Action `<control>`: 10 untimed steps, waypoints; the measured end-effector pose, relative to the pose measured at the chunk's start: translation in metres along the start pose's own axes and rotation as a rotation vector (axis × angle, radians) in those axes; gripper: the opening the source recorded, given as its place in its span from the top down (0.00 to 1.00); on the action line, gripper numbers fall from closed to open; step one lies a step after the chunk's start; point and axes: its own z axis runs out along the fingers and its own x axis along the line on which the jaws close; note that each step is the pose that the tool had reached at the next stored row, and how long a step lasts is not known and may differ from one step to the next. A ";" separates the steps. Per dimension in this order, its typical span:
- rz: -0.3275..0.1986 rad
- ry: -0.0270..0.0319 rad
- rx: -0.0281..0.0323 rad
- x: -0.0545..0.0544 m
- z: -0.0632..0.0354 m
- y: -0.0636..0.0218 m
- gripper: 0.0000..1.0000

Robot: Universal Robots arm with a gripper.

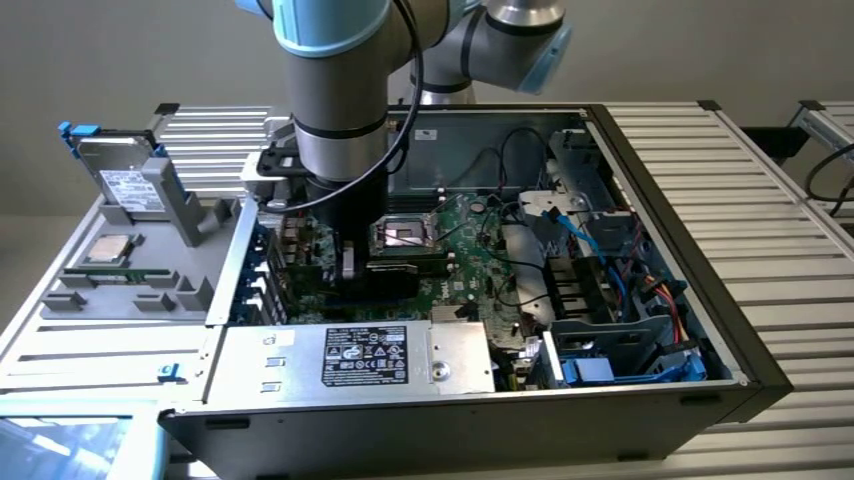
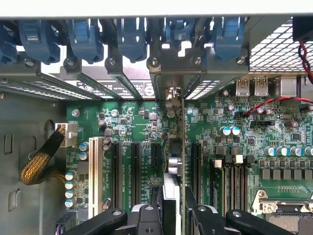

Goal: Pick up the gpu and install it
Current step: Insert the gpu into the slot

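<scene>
The gpu [image 2: 175,147] stands on edge over the motherboard [image 2: 137,122], seen nearly edge-on in the wrist view: thin green board edge running up from the gripper toward the rear slot brackets, silver bracket end meeting the chassis wall near the blue retention clips [image 2: 132,36]. It sits along a black expansion slot [image 2: 194,166], with other empty slots [image 2: 136,166] just beside. Whether it is fully seated cannot be told.

Gripper [image 2: 173,205]: black fingers [image 2: 199,215] pressed in on either side of the card's near end, pinching it.

Exterior view: arm [image 1: 340,80] reaches straight down into the open computer case [image 1: 667,330], which lies on its side. Gripper [image 1: 350,255] low over the motherboard [image 1: 467,250], toward the exterior view's left of the CPU socket [image 1: 403,235]. The card itself is mostly hidden behind the tool there.

Power supply [image 1: 354,355] at the near edge of the case, label facing up. Blue and black cables [image 1: 587,250] and drive bays on the exterior view's right. On the grey fixture tray [image 1: 120,290] to the exterior view's left of the case: a hard drive [image 1: 127,185] standing tilted, a CPU chip [image 1: 110,250] lying flat.

Wrist view also shows a braided yellow-black cable [image 2: 41,161] plugged into a white connector [image 2: 68,133] at the board's edge, and the memory slots [image 2: 234,178] near the socket.
</scene>
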 end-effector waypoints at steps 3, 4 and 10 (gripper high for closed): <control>0.000 -0.0008 0.0001 0.000 0.0004 0.0002 0.71; 0.001 -0.0010 -0.0003 0.000 0.0004 0.0005 0.65; 0.003 -0.0001 0.0005 0.000 -0.0116 0.0002 0.58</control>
